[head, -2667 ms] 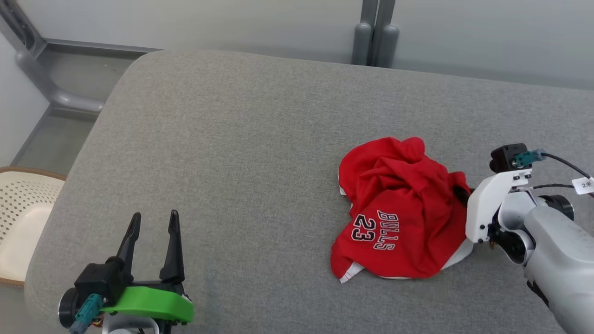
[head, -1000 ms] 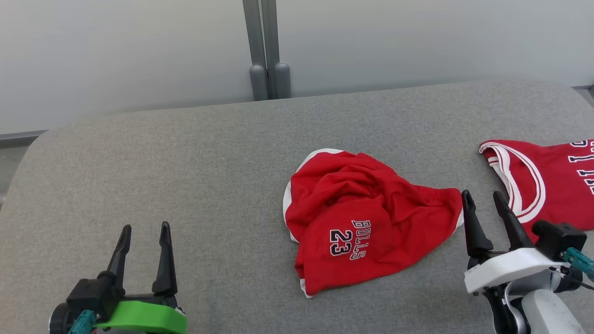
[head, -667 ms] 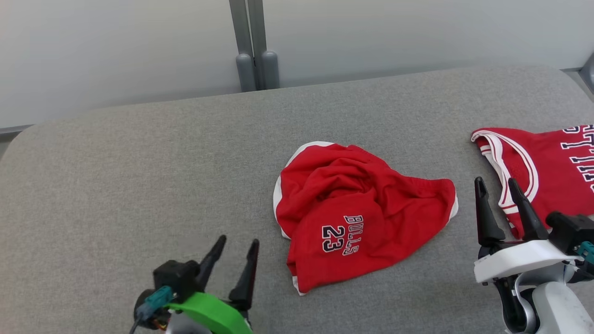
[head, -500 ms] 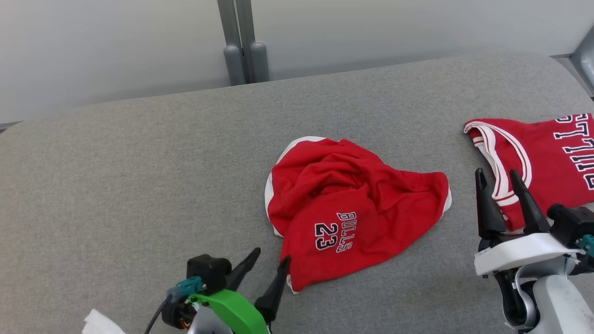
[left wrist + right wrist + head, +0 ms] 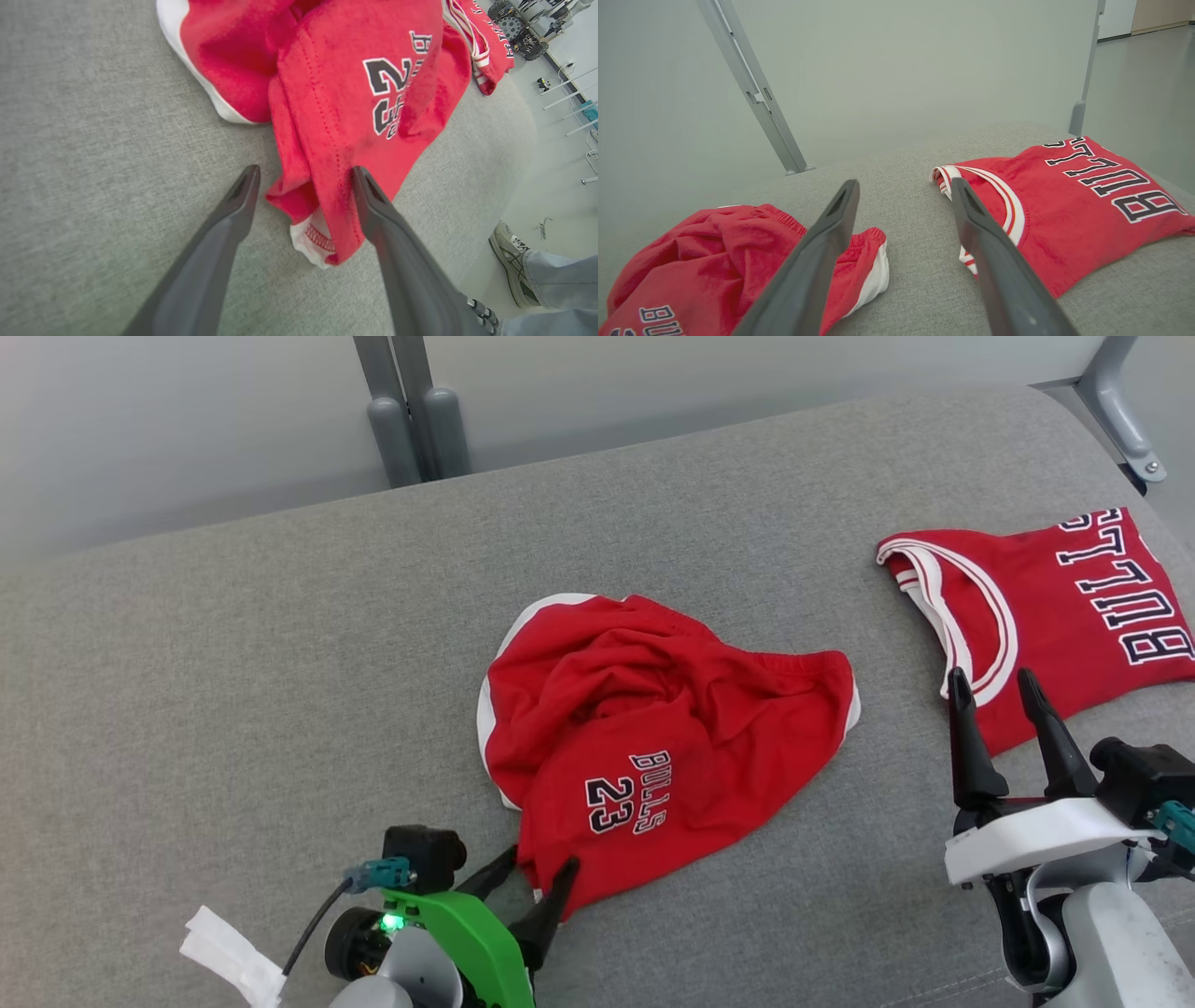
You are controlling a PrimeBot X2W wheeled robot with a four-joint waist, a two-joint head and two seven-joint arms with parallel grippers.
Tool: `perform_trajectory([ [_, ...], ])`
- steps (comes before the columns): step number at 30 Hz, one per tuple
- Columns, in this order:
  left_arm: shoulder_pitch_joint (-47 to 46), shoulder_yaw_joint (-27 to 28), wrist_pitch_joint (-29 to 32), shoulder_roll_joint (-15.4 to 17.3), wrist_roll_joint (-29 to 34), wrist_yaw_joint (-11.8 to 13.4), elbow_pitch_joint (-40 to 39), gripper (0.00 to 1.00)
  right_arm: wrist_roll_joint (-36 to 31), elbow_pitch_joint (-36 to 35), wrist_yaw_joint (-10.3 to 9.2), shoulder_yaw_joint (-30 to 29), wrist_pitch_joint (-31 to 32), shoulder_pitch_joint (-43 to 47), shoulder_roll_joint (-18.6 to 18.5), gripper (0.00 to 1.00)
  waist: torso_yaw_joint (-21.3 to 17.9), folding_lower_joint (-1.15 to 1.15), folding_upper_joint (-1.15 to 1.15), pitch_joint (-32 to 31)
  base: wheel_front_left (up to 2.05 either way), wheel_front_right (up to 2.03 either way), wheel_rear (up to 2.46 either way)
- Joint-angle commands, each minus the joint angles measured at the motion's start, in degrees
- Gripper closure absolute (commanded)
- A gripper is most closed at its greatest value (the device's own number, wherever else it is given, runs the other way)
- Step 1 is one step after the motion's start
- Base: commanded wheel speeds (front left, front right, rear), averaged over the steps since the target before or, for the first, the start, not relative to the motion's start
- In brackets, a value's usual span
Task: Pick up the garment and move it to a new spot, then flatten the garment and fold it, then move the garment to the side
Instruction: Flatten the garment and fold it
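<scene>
The garment (image 5: 653, 747) is a crumpled pair of red shorts with white trim and "BULLS 23" print, lying mid-surface on the grey cushion (image 5: 233, 663). My left gripper (image 5: 539, 863) stands open at its near left corner. In the left wrist view the garment's hemmed corner (image 5: 322, 205) lies between the left gripper's (image 5: 304, 171) fingers, the right finger pressing on the cloth. My right gripper (image 5: 990, 679) is open, holds nothing and stands to the right of the garment (image 5: 714, 261). In the right wrist view the right gripper (image 5: 904, 183) points toward the back wall.
A folded red "BULLS" jersey (image 5: 1046, 607) lies at the right end of the cushion, just beyond my right fingertips, also in the right wrist view (image 5: 1064, 205). Grey posts (image 5: 411, 420) stand behind the cushion. A person's shoe (image 5: 511, 261) rests on the floor past the cushion's edge.
The head camera has turned, shifting the whole picture. My left gripper has moved right and down from the bare cushion to straddle the garment's near corner. The right gripper is now open beside the jersey.
</scene>
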Motion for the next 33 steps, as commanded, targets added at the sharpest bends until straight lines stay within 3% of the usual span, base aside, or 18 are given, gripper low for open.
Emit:
perform_trajectory([
  [1,-1.26,-0.84,0.06,0.4,-0.77,-0.15,0.37,0.0,-0.47,0.19,0.01,0.05,0.11,-0.78,0.23,0.0,-0.27,0.0,0.0,0.33,0.0,0.0,0.0],
  [3,-1.92,-1.82,-0.36,0.65,-1.71,-0.15,0.7,0.04,-0.55,0.29,0.01,0.13,0.08,-0.89,0.22,0.0,-0.28,0.0,0.0,0.41,0.0,0.0,0.0],
  [5,-2.28,-2.5,-0.95,0.84,-2.32,-0.15,0.66,1.0,-0.69,0.29,0.01,0.07,0.02,-0.88,0.23,0.0,-0.21,0.0,0.0,0.46,0.0,0.0,0.0],
  [13,-3.12,0.93,-5.9,1.32,-5.59,0.35,1.92,1.0,-0.94,0.53,0.01,-0.02,-0.17,-0.69,0.35,0.0,0.53,0.0,0.0,0.37,0.0,0.0,0.0],
  [30,-3.72,9.0,-6.71,8.9,-8.49,4.28,4.56,1.0,-0.96,0.26,0.01,0.25,0.82,-1.18,-0.14,0.0,1.01,0.0,0.0,1.6,0.0,0.0,0.0],
  [31,-3.49,8.88,-6.88,8.78,-8.33,4.43,4.57,0.76,-0.98,0.36,0.01,0.18,0.82,-1.14,-0.14,0.0,1.02,0.0,0.0,1.49,0.0,0.0,0.0],
  [32,-3.04,8.6,-6.94,8.54,-8.23,4.37,4.63,0.13,-1.02,0.54,0.01,0.09,0.82,-1.08,-0.1,0.0,1.09,0.0,0.0,1.23,0.0,0.0,0.0],
  [33,-2.66,8.4,-7.04,8.44,-8.16,4.35,4.7,0.0,-1.05,0.66,0.01,0.07,0.87,-0.98,-0.03,0.0,1.15,0.0,0.0,1.01,0.0,0.0,0.0],
])
